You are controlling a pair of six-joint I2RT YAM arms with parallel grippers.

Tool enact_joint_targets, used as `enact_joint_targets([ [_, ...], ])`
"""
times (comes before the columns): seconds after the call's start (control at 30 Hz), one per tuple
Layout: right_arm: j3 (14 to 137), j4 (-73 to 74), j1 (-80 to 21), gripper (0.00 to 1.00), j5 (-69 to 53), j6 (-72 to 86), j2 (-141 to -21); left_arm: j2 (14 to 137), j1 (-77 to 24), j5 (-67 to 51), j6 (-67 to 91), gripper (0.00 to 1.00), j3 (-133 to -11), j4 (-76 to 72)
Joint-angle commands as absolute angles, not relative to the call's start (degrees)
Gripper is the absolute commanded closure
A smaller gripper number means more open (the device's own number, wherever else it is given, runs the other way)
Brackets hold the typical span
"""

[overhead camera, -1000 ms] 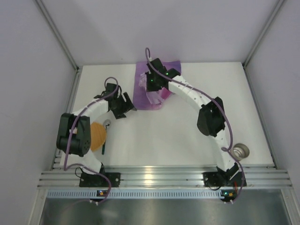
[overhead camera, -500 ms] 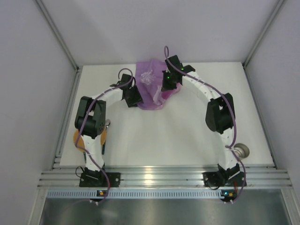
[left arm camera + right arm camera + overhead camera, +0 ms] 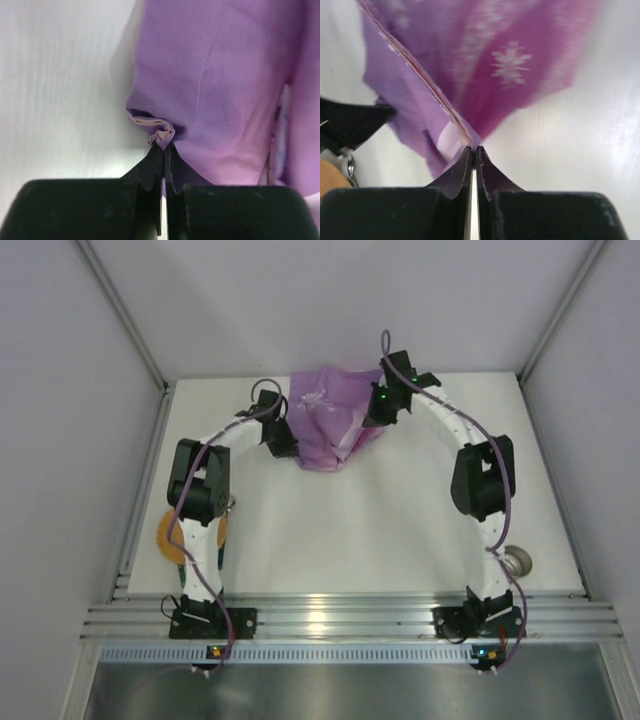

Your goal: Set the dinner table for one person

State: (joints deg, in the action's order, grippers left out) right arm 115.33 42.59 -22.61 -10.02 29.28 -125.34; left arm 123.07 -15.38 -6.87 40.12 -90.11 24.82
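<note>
The white dinner table (image 3: 380, 530) fills the top view. At its back middle a purple snowflake-print placemat (image 3: 325, 425) sags crumpled between both grippers. My left gripper (image 3: 285, 440) is shut on the placemat's left edge; the wrist view shows the jaws (image 3: 164, 145) pinching a bunched fold of the placemat (image 3: 225, 90). My right gripper (image 3: 378, 410) is shut on the right edge. In its wrist view the closed tips (image 3: 472, 148) hold the hem, and the placemat (image 3: 485, 60) spreads away from them above the tabletop.
An orange plate (image 3: 170, 537) lies at the left, partly hidden under the left arm, with a dark-handled utensil (image 3: 218, 558) beside it. A metal cup (image 3: 517, 562) stands at the front right by the right arm's base. Grey walls close in the table on three sides.
My left gripper moved further back beside the placemat and closed on its left edge. My right gripper moved right and back with the placemat.
</note>
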Motion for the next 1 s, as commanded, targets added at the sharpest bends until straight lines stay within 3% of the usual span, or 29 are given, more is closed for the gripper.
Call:
enact_joint_targets([
  [0.0, 111.4, 42.9, -13.6, 1.0, -9.0, 32.1, -118.1, 119.6, -12.2, -2.8, 37.7, 1.0, -89.9, 32.1],
  [0.17, 94.4, 42.9, -3.3, 1.0, -0.3, 37.0, -103.9, 111.9, -7.4, -0.5, 37.8, 1.0, -85.3, 34.5],
  [0.37, 78.1, 42.9, -1.1, 1.0, 5.5, 41.7, -92.1, 102.8, -6.8, 4.1, 37.8, 1.0, -79.7, 37.3],
  [0.83, 61.8, 49.8, -0.6, 1.0, 8.7, 47.1, -79.6, 85.1, -6.7, 13.7, 40.3, 1.0, -62.9, 44.8],
  [0.97, 59.7, 50.4, -0.5, 1.0, 9.2, 46.5, -78.3, 81.0, -6.7, 10.8, 40.5, 1.0, -58.6, 44.9],
])
